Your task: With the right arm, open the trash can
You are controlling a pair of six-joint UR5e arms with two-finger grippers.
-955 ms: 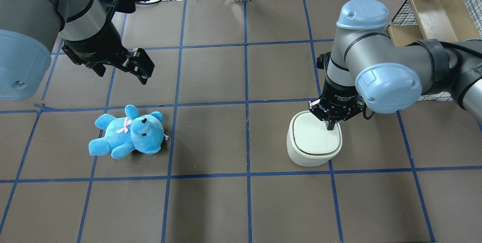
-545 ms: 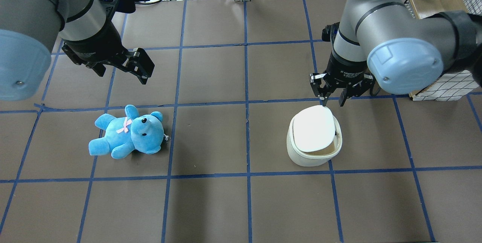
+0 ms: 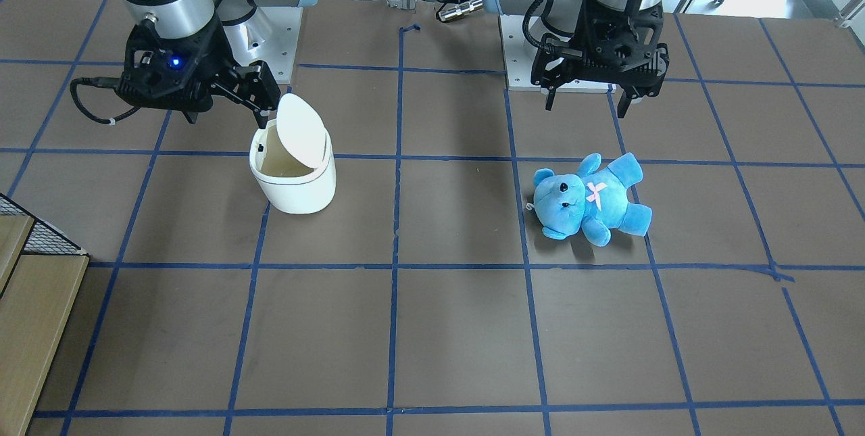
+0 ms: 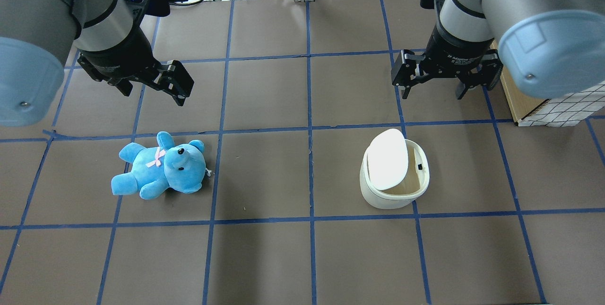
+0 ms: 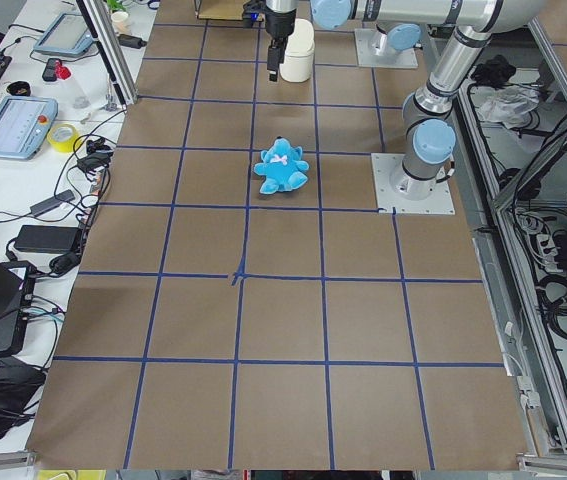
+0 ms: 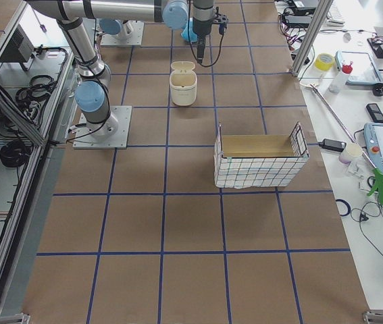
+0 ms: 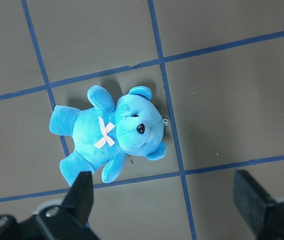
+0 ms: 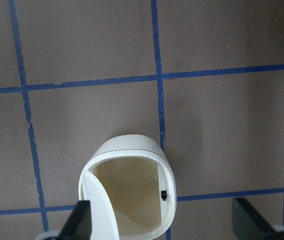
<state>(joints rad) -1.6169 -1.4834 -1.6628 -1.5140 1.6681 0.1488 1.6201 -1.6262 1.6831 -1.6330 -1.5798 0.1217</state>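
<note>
Right end effector (image 4: 433, 91) released, fingers spread, empty, hanging above trash can (image 4: 394, 194), not touching, lid (image 4: 387, 161) tipped up

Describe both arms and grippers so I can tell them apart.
The right arm and left arm are both silver-grey with light-blue joint caps and black two-finger grippers. The right gripper shows a small blue light, a thin looped black cable and white lettering on its collar. The left gripper shows no light from the front.
</note>
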